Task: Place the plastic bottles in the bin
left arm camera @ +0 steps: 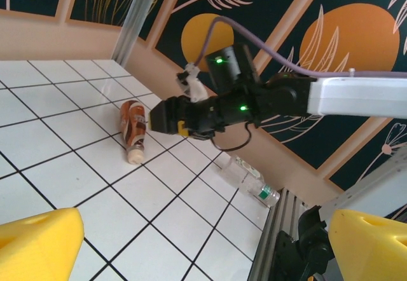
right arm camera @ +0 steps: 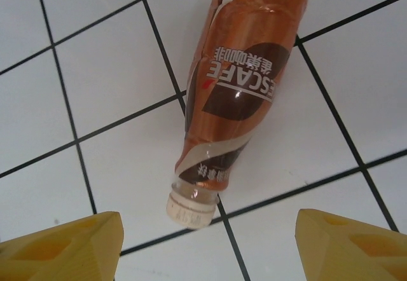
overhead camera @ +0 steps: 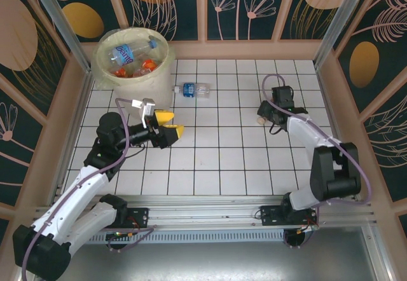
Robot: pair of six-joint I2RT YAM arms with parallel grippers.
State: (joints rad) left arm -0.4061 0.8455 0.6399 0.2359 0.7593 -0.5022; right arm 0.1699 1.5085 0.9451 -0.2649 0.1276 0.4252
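Note:
A brown coffee bottle (right arm camera: 238, 84) with a cream cap (right arm camera: 191, 208) lies on the white tiles. My right gripper (right arm camera: 210, 249) is open just above it, yellow fingertips on either side of the cap end and apart from it. From above, my right gripper (overhead camera: 267, 114) covers most of this bottle (overhead camera: 261, 121). A clear bottle with a blue label (overhead camera: 193, 89) lies near the bin (overhead camera: 102, 65), which holds several bottles (overhead camera: 130, 55). My left gripper (overhead camera: 168, 125) hangs open and empty over the tiles. A clear bottle with a green label (left arm camera: 251, 180) lies by the front rail.
Patterned walls close in the table on three sides. The metal rail (overhead camera: 210, 208) and both arm bases run along the near edge. My right arm (left arm camera: 254, 100) crosses the left wrist view above the brown bottle (left arm camera: 133, 128).

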